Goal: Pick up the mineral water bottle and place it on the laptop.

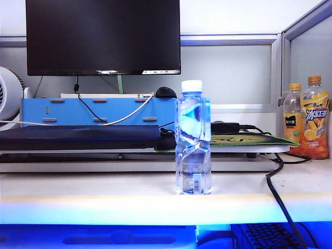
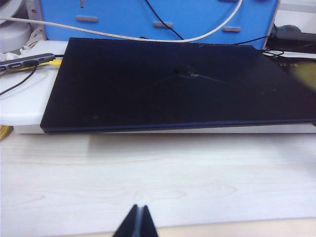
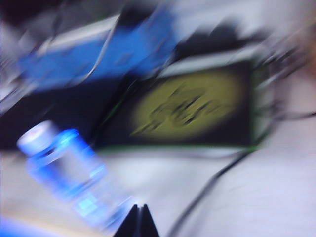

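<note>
The left gripper (image 2: 138, 220) shows as a dark wedge at the near edge of its wrist view, jaws pressed together. The right gripper (image 3: 138, 220) looks the same in its own blurred, tilted wrist view, jaws also closed. Neither arm appears in the exterior view.

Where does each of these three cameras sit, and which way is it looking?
Exterior view: low at the table's front edge, looking level across at the upright mineral water bottle, the laptop, the monitor and two yellow drink bottles; no arm shows.
Left wrist view: above the table, looking down and forward at the laptop; the left end effector shows, shut.
Right wrist view: tilted and blurred, facing the bottle and mouse mat; the right end effector shows, shut.
Shared: the laptop appears in the exterior and left wrist views, the bottle in the exterior and right wrist views.
</note>
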`<state>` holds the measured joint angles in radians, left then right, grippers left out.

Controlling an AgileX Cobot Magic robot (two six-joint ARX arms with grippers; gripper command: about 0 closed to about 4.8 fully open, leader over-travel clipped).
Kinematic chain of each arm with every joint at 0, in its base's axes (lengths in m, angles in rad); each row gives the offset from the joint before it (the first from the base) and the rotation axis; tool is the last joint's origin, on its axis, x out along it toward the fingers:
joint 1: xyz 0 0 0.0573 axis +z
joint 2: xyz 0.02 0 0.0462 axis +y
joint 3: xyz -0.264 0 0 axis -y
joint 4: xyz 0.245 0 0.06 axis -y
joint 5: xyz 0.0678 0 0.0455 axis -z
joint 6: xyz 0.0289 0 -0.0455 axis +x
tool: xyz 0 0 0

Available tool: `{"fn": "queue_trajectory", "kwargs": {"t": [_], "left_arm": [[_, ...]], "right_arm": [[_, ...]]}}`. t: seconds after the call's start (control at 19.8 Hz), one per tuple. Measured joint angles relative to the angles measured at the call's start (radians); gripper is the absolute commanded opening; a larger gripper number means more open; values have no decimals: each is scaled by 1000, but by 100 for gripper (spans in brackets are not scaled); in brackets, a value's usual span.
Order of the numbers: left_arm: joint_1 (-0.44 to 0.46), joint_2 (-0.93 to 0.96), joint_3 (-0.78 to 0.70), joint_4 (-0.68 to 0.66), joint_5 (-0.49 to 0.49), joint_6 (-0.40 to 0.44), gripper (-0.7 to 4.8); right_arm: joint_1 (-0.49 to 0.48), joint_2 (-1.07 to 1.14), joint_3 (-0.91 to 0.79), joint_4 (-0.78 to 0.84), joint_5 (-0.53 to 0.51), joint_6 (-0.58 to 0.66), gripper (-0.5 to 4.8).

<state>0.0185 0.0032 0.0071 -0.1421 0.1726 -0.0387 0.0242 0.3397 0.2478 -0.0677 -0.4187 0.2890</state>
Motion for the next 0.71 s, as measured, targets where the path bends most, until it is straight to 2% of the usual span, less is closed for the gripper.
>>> {"fn": "queue_trajectory", "kwargs": {"t": [0.15, 0.35, 0.4, 0.45, 0.61, 0.66, 0.71], "left_arm": [[0, 0, 0, 0, 0, 0, -2], [0, 0, 0, 0, 0, 0, -2], [0, 0, 0, 0, 0, 0, -2], [0, 0, 0, 0, 0, 0, -2], [0, 0, 0, 0, 0, 0, -2], [0, 0, 0, 0, 0, 0, -2], [0, 0, 0, 0, 0, 0, -2]], "right_arm": [[1, 241, 93, 8, -215, -2, -1], [1, 491, 149, 18, -446, 92, 0], [2, 563, 149, 27, -542, 119, 17], [12, 595, 149, 32, -551, 130, 81], [137, 656, 149, 76, -510, 129, 417], [189, 665, 150, 88, -462, 113, 479], [253, 670, 156, 96, -381, 95, 479]]}}
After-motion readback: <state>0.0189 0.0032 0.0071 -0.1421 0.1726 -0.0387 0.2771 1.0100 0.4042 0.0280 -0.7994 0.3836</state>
